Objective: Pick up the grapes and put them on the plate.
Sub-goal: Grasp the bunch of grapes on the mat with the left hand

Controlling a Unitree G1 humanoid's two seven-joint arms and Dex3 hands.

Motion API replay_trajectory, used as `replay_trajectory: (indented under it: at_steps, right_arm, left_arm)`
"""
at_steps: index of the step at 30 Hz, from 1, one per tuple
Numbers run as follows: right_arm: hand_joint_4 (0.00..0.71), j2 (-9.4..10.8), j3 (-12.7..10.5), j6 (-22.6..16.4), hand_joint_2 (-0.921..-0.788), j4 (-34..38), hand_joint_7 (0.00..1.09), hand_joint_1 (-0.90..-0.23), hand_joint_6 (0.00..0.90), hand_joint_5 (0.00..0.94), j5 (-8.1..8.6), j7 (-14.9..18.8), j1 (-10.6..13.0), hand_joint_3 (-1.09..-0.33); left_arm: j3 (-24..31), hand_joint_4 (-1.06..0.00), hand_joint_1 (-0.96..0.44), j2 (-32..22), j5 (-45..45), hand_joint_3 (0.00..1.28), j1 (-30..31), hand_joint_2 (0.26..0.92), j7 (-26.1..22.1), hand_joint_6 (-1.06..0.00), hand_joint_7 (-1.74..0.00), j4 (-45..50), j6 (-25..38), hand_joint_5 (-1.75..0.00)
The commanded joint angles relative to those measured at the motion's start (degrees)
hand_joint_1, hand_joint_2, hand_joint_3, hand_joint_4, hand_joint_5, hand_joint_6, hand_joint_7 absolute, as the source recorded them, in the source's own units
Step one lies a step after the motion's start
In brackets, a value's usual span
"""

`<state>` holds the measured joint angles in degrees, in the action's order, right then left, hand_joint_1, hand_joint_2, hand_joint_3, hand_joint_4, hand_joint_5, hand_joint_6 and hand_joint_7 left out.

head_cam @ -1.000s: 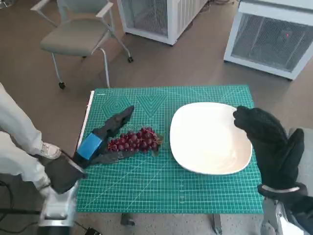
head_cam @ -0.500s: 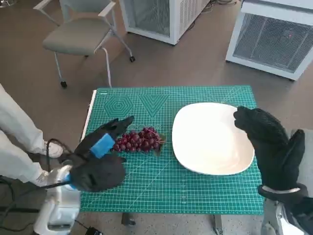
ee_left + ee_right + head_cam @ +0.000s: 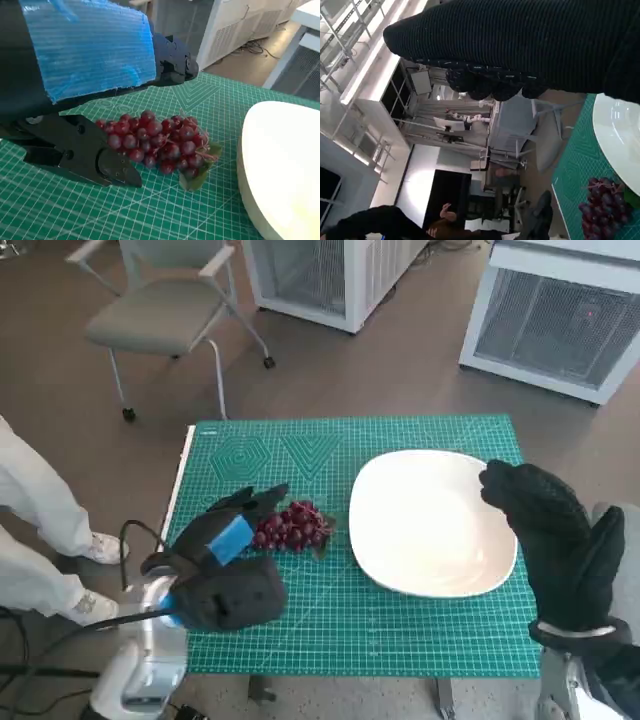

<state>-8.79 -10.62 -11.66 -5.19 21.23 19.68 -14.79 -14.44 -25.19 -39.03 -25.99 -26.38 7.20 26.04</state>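
green mat [image 3: 400, 630] on table; brown floor [image 3: 400, 370]; chair [image 3: 165, 310]; white cabinets [image 3: 560, 320]

Bare green mat [image 3: 330, 615] lies between grapes [image 3: 292, 525] and plate [image 3: 432, 522], unobstructed.

We see the right hand [image 3: 520, 45] as a dark knitted band across the picture. Beyond it lies the white plate [image 3: 620, 140] on the green desk [image 3: 570, 175], with the dark red grapes [image 3: 600, 207] near its rim. A grey chair [image 3: 520, 130] stands further off, and a person [image 3: 395, 225] sits in the background.
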Motion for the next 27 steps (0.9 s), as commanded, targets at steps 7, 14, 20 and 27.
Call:
replay_trajectory:
  at_steps: [7,14,20,27]
  right_arm:
    - [0.392,0.10,-0.02,1.04,-0.921,0.58,0.98,-0.397,0.158,0.719,0.24,-0.28,0.73,-0.639]
    - [0.390,0.15,-0.02,0.94,-0.921,0.74,0.98,-0.397,0.157,0.722,0.32,-0.04,0.84,-0.640]
    - [0.389,0.17,0.04,0.97,-0.921,0.57,0.98,-0.397,0.158,0.724,0.43,0.10,1.12,-0.640]
    - [0.386,0.04,-0.05,1.09,-0.921,0.18,0.99,-0.396,0.157,0.728,0.52,0.13,1.42,-0.642]
  left_arm:
    - [-6.84,-0.15,-0.03,3.01,-5.06,0.00,-9.51,0.787,3.46,-0.30,-0.01,-14.33,-0.25,-0.01]
    - [-11.20,-0.14,-0.08,6.66,-6.74,0.00,-17.87,0.789,4.78,-0.30,-0.01,-29.69,-0.55,0.00]
    - [-13.53,-0.14,-0.06,9.44,-6.20,0.00,-24.20,0.791,5.64,-0.30,0.00,-42.05,-2.40,0.00]
    - [-15.52,-0.16,-0.07,12.34,-5.44,0.00,-30.33,0.796,6.18,-0.32,-0.01,-55.57,-5.49,-0.01]
